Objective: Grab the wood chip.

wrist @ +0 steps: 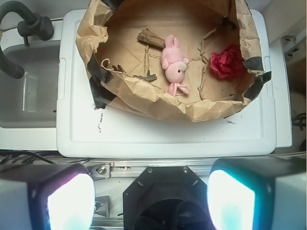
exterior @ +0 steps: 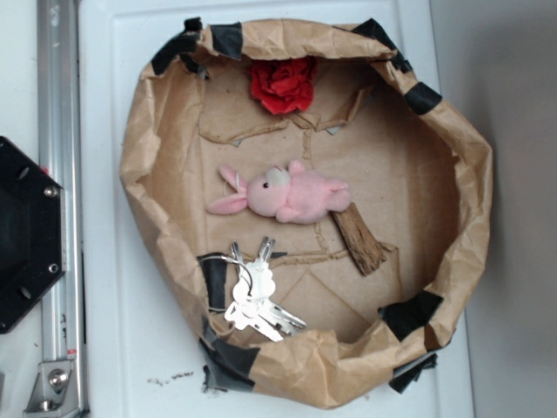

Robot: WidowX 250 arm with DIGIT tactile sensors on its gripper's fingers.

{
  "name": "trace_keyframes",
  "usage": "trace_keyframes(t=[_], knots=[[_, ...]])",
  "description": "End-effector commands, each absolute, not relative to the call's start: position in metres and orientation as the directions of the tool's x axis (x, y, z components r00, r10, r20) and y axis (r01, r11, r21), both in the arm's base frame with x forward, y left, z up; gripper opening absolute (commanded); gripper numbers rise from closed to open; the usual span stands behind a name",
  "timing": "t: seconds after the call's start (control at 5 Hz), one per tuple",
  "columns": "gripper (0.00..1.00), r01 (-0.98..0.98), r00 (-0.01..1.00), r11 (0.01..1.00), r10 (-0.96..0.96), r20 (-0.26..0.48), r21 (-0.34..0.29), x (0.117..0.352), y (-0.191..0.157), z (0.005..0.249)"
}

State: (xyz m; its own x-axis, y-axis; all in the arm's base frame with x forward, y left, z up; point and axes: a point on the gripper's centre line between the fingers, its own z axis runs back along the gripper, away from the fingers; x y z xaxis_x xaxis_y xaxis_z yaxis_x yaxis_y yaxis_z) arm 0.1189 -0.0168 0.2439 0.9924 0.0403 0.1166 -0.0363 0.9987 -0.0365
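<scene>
The wood chip [exterior: 359, 240] is a rough dark-brown oblong piece lying on the floor of a crumpled brown paper nest [exterior: 139, 174], just right of the pink plush toy [exterior: 287, 193]. In the wrist view the wood chip [wrist: 150, 37] lies far ahead, left of the pink plush toy [wrist: 174, 63]. My gripper [wrist: 151, 201] is open, its two glowing pads [wrist: 71, 203] wide apart at the bottom of the wrist view, well back from the nest and above the black robot base [wrist: 165, 196]. Nothing sits between the fingers. The gripper does not show in the exterior view.
A bunch of keys [exterior: 257, 300] lies at the nest's front. A red fabric flower [exterior: 283, 84] sits at its back. The nest rests on a white lid [wrist: 158, 134] with black tape on its rim. A metal rail [exterior: 59, 200] and a grey tub [wrist: 26, 91] flank it.
</scene>
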Motion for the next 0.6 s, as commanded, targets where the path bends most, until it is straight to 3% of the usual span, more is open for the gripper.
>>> trace_keyframes(t=[0.0,0.2,0.4], knots=[[1.0,-0.036,0.992,0.999,0.04,0.117,-0.037,0.119,-0.017,0.244],[1.0,-0.05,0.986,0.995,0.036,0.16,0.083,0.169,-0.007,0.221],[1.0,-0.004,0.985,0.991,-0.02,0.173,0.135,0.212,0.004,0.192]])
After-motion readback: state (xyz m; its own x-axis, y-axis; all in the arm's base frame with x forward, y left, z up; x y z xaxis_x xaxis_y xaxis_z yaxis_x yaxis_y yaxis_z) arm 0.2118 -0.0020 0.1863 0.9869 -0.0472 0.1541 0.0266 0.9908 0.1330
